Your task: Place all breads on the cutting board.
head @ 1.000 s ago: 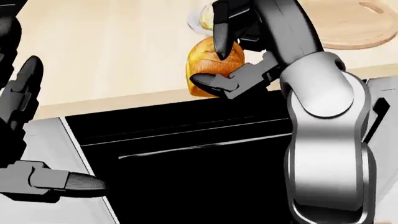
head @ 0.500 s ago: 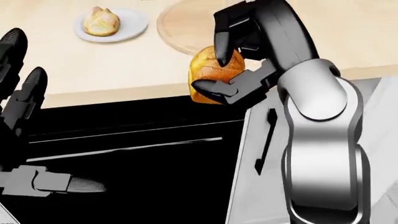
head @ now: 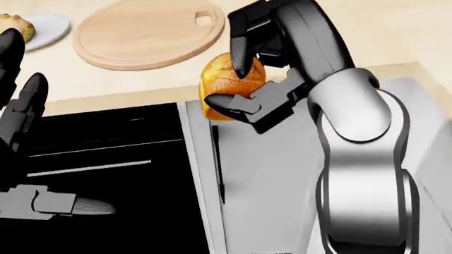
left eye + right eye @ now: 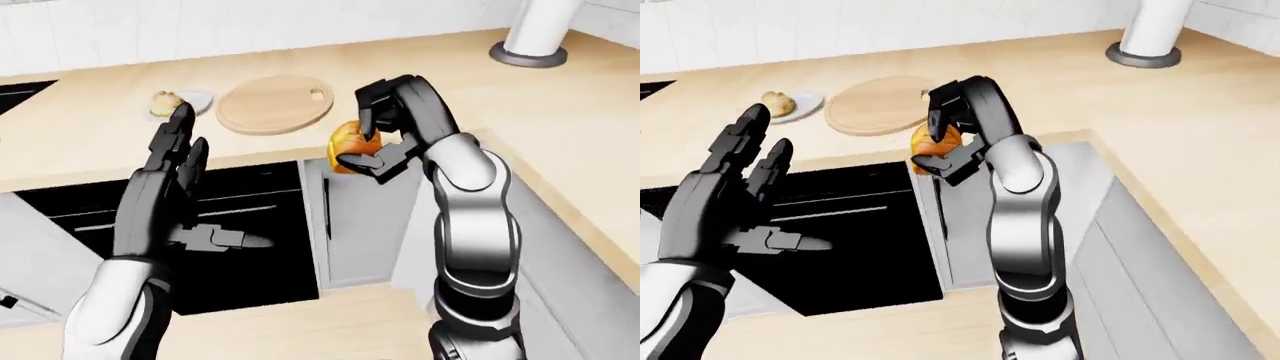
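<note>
Since half a second ago the whole head view has slid: the round cutting board (image 3: 144,34) now sits at eleven o'clock and the plate (image 3: 48,24) has run off toward the top-left corner, so the camera turned with me rather than the things moving.

Nearest, my left robot hand (image 4: 165,187) hangs released over the black oven front (image 4: 235,225), fingers spread, carrying nothing. Farther out, my right robot hand (image 3: 237,84) is clenched round a golden bread roll (image 3: 220,79), thumb under, fingers over the top. The roll hangs just past the edge of the table (image 4: 520,112), over the grey cabinet door (image 3: 268,174).

Beyond it the cutting board lies bare on the table, at ten o'clock from the roll. Farther yet, a second bread (image 4: 165,101) rests on the plate just beside the board's left rim.

I judge the carry is half done. To do it well I should lift the roll clear of the table edge, sweep toward ten o'clock, lower until it touches the board's middle, and only then open, so it does not roll off.
</note>
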